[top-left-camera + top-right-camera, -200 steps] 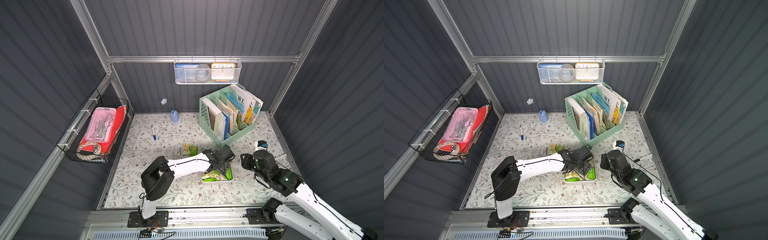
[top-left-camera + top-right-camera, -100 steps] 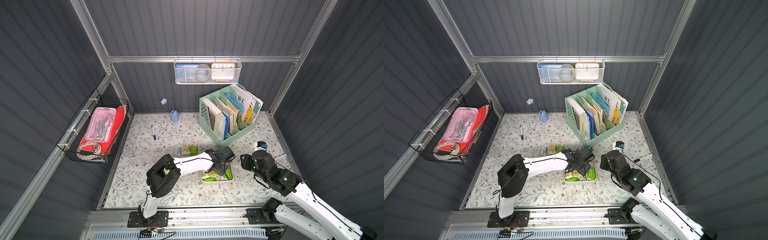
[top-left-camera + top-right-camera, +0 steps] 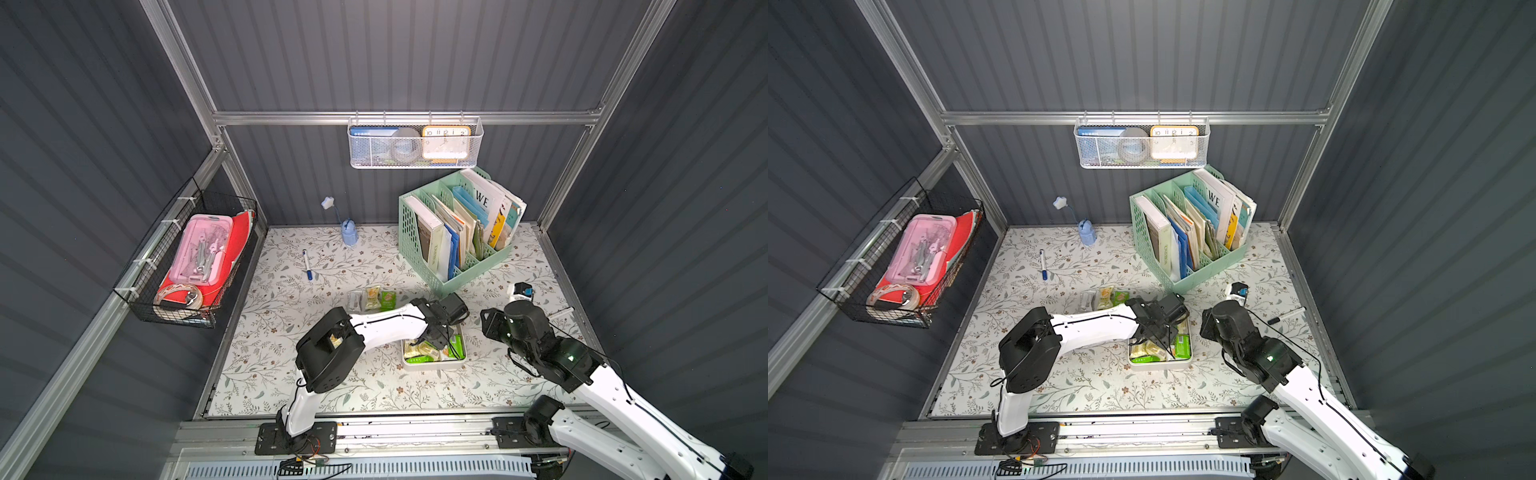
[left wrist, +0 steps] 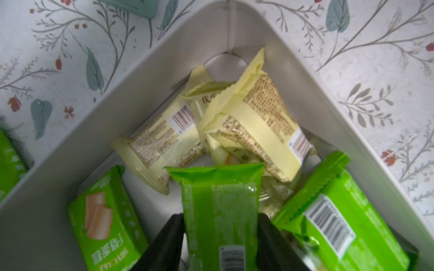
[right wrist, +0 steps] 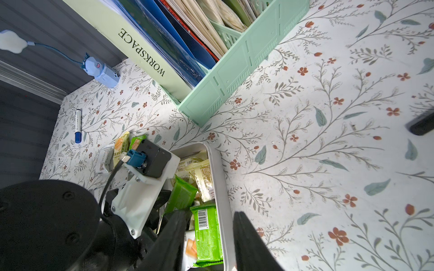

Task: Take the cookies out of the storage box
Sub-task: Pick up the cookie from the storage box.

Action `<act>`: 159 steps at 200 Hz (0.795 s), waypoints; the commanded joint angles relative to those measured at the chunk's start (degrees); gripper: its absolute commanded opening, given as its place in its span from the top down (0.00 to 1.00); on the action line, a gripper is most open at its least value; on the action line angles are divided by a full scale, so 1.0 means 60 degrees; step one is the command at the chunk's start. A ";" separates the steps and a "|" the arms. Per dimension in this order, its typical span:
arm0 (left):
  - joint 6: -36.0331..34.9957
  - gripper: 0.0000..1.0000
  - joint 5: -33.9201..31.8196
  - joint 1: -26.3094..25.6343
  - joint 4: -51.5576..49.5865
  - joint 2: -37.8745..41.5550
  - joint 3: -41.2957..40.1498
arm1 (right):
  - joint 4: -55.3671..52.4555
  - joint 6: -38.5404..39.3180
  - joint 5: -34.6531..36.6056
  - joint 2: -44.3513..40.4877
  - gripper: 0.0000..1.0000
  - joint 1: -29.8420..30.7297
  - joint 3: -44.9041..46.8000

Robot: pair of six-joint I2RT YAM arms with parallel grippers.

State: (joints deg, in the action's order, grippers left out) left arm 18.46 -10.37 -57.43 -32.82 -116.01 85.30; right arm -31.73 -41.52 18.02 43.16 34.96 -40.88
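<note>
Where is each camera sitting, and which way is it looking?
Both top views: high above the front, looking down on the whole table; left arm and right arm show.
Left wrist: on the left arm, looking down into the storage box at cookies; left gripper clasps a green cookie.
Right wrist: on the right arm, looking across the table toward the file organizer; open right gripper hangs empty to the right of the box.
Shared: both wrist views show the storage box and cookies.

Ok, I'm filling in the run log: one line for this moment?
left tool: clamped on green cookie in storage box | right tool: open and empty, right of the box | three cookies on table
</note>
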 commanded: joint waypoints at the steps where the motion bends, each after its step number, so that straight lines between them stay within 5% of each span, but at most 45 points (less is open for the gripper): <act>1: 0.0189 0.50 -0.0120 0.0079 -0.0177 -0.0163 0.0220 | -0.0059 -0.0082 -0.0015 0.0018 0.61 -0.0027 0.0076; 63: 0.0901 0.62 -0.0742 0.0092 -0.0170 0.0269 0.0155 | -0.0094 -0.0097 -0.0004 0.0028 0.61 -0.0020 0.0020; 130: 0.1950 0.60 -0.1489 0.0119 -0.0187 0.1725 -0.0166 | -0.0082 -0.0074 -0.0031 0.0045 0.61 -0.0023 -0.0072; 159: 0.2772 0.61 -0.1370 0.0894 -0.0097 0.2935 -0.1247 | -0.0015 -0.0054 -0.0096 0.0102 0.61 -0.0037 -0.0106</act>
State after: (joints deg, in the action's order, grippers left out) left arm 29.54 -16.82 -56.10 -32.64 -104.60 83.07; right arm -31.70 -41.52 17.82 43.44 34.96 -40.88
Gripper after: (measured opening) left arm 0.396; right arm 0.391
